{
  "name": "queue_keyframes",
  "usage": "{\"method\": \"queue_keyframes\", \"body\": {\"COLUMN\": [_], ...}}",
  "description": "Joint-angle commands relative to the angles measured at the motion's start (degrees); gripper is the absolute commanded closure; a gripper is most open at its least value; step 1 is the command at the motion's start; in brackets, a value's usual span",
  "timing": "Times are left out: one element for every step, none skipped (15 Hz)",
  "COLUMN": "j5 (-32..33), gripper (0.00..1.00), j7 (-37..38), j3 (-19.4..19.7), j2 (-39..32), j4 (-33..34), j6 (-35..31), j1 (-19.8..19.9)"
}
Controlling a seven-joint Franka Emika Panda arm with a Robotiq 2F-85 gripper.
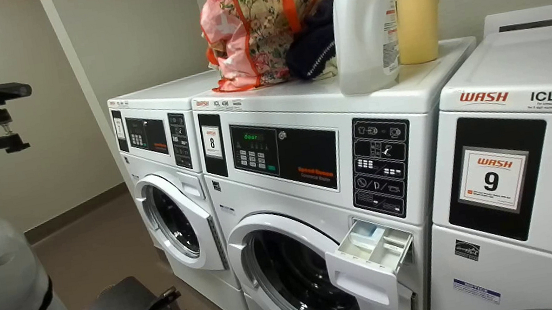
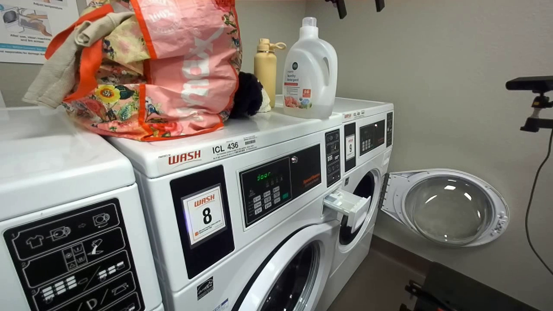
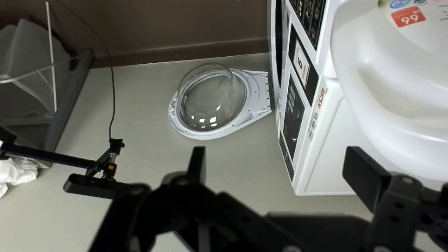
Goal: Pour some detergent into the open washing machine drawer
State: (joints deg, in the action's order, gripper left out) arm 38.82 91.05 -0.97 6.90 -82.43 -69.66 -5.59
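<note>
The detergent jug is whitish and translucent and stands upright on washer 8. It also stands there in an exterior view, capped, its handle toward the right. In the wrist view the jug fills the right side, close beside the right finger. My gripper is open with nothing between its fingers. In an exterior view only the fingertips show at the top edge, above and right of the jug. The washing machine drawer is pulled out of washer 8; it also shows in an exterior view, and is out of the wrist view.
A yellow bottle stands behind the jug. A floral bag with clothes sits on washer 8. The round door of washer 8 is below the drawer. An open door juts from washer 9. Camera mounts stand nearby.
</note>
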Motion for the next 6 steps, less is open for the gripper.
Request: {"method": "queue_keyframes", "body": {"j5": [-1.55, -1.54, -1.56, -1.61, -1.67, -1.74], "gripper": [0.00, 0.00, 0.00, 0.00, 0.00, 0.00], "j7": [-2.69, -2.90, -3.31, -3.46, -3.42, -3.24], "j3": [-1.29, -1.34, -1.34, -1.39, -1.47, -1.61], "j2": [2.29, 2.49, 2.62, 2.73, 2.77, 2.73], "j4": [-1.67, -1.77, -1.90, -2.03, -2.12, -2.12], "j6": [1.10, 0.97, 0.91, 0.81, 0.85, 1.04], "j1": [1.56, 1.58, 1.63, 1.61, 1.58, 1.53]}}
